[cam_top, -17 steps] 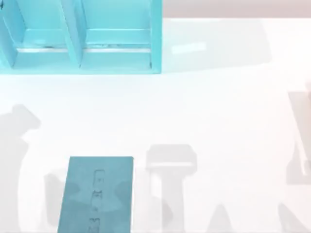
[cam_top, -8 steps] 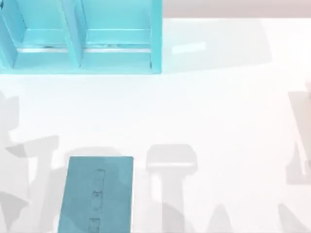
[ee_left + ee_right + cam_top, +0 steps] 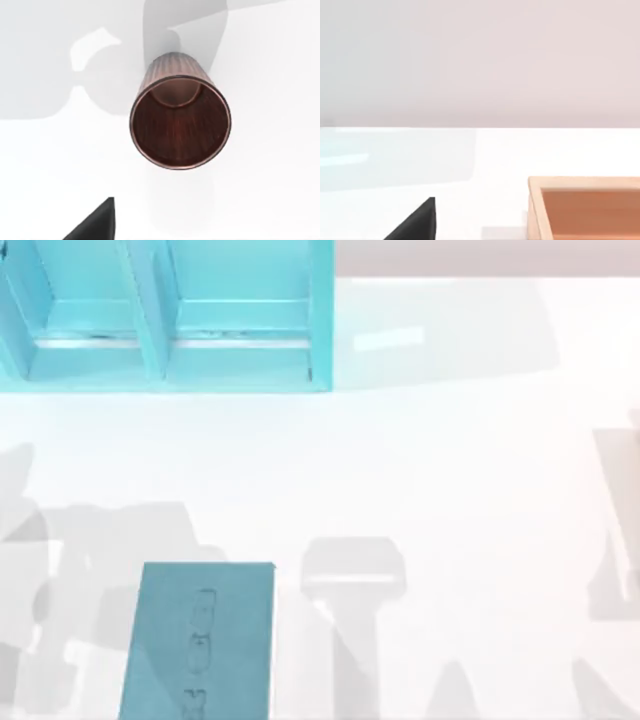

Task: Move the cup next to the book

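Note:
The cup [image 3: 180, 122] stands upright on the white table in the left wrist view, with a dark reddish-brown inside and a ribbed reddish-brown wall. My left gripper [image 3: 160, 235] hovers above it, open and apart from the cup, with one dark fingertip [image 3: 99, 223] at the picture's edge. The teal-blue book [image 3: 200, 640] lies flat at the front left of the table in the top view. My right gripper [image 3: 480, 235] is parked away from both and open, with one dark fingertip [image 3: 419, 223] in sight.
A large light-blue shelf unit [image 3: 165, 315] with compartments fills the back left of the table. A shallow wooden box [image 3: 585, 205] lies on the table ahead of the right wrist camera. Arm shadows fall left of the book and at the front middle.
The left arm's shadow has shifted across the table's left side and now spreads behind and beside the book. The book and the shelf unit have not moved.

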Action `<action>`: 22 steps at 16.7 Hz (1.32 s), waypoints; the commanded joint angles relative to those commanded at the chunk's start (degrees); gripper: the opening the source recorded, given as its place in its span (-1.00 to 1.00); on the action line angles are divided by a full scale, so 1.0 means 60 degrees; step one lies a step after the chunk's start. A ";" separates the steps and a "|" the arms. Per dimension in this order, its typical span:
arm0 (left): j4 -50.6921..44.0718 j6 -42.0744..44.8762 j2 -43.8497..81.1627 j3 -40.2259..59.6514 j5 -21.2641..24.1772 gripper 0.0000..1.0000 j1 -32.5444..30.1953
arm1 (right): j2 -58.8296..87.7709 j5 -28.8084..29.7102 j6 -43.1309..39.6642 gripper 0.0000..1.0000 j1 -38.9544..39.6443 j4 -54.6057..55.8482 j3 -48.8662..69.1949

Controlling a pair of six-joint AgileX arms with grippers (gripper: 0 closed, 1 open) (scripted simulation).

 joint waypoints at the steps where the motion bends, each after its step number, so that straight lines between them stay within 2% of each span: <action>1: 0.0000 0.0000 0.0000 0.0000 0.0000 1.00 0.0000 | 0.0000 0.0000 0.0000 1.00 0.0000 0.0000 0.0000; 7: 0.0396 -0.0024 0.0066 -0.0369 -0.0001 1.00 -0.0027 | 0.0000 0.0000 0.0000 1.00 0.0000 0.0000 0.0000; 15: 0.3529 0.0048 0.0796 -0.2714 0.0003 1.00 0.0033 | 0.0000 0.0000 0.0000 1.00 0.0000 0.0000 0.0000; 20: 0.3648 0.0049 0.0826 -0.2822 0.0004 1.00 0.0037 | 0.0000 0.0000 0.0000 1.00 0.0000 0.0000 0.0000; 22: 0.3648 0.0049 0.0826 -0.2822 0.0004 0.70 0.0037 | 0.0000 0.0000 0.0000 1.00 0.0000 0.0000 0.0000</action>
